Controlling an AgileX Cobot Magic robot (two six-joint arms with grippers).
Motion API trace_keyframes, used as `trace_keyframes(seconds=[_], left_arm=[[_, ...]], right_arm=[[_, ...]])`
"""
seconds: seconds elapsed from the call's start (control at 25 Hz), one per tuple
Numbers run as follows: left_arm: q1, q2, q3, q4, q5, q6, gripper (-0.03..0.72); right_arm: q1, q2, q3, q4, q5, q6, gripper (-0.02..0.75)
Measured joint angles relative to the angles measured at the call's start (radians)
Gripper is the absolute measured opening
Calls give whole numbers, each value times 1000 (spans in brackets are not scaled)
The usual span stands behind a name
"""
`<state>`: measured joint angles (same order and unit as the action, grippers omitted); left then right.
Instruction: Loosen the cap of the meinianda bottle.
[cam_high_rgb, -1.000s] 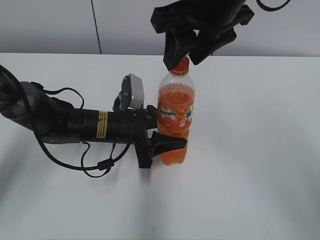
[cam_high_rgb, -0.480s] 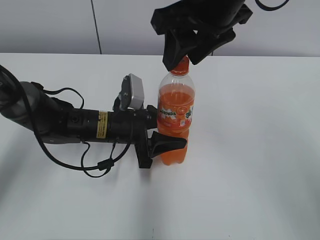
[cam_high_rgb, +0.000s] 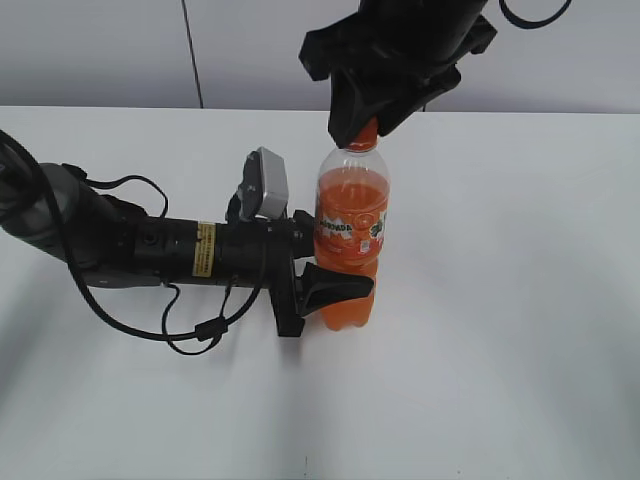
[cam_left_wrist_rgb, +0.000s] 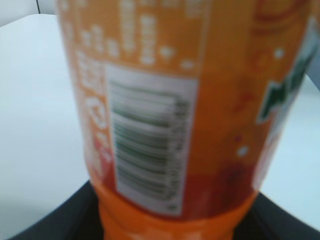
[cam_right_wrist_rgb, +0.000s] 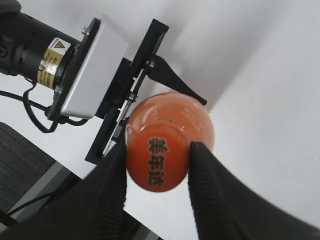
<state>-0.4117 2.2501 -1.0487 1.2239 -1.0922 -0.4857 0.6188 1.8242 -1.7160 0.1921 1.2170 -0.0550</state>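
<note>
— where's the meinianda bottle (cam_high_rgb: 350, 235)?

— upright on the surface (cam_high_rgb: 500, 300), long axis vertical. my left claw (cam_high_rgb: 322, 262) is clamped around its lower body, just under the label.

— and the cap (cam_right_wrist_rgb: 157, 162)?

— directly under my right claw (cam_right_wrist_rgb: 156, 167), whose fingers (cam_right_wrist_rgb: 212, 187) press its ribbed sides. so that arm is the one placed to twist.

— does the exterior view confirm that?

— no, the claw hides most of the cap there; only the right wrist view shows the contact.

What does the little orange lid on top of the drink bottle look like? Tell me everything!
The small round orange plastic cap sits on top of the upright clear plastic bottle of orange drink. Its flat top carries dark printed characters. The right tool is shut on it, one black ribbed finger pressing each side. From the exterior view it is mostly hidden.
</note>
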Motion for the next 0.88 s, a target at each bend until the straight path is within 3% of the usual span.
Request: trace_keyframes(seconds=[0.12,0.4,0.64,0.88], left_arm=[[0,0,0,0,-1,0,394],[0,0,0,0,-1,0,394],[0,0,0,0,-1,2,394],[0,0,0,1,-1,4,393]], right_arm=[[0,0,0,-6,0,-22,277],[0,0,0,-14,0,-175,276],[0,0,-2,-15,0,-561,274],[0,0,-4,-16,-1,-1065,274]])
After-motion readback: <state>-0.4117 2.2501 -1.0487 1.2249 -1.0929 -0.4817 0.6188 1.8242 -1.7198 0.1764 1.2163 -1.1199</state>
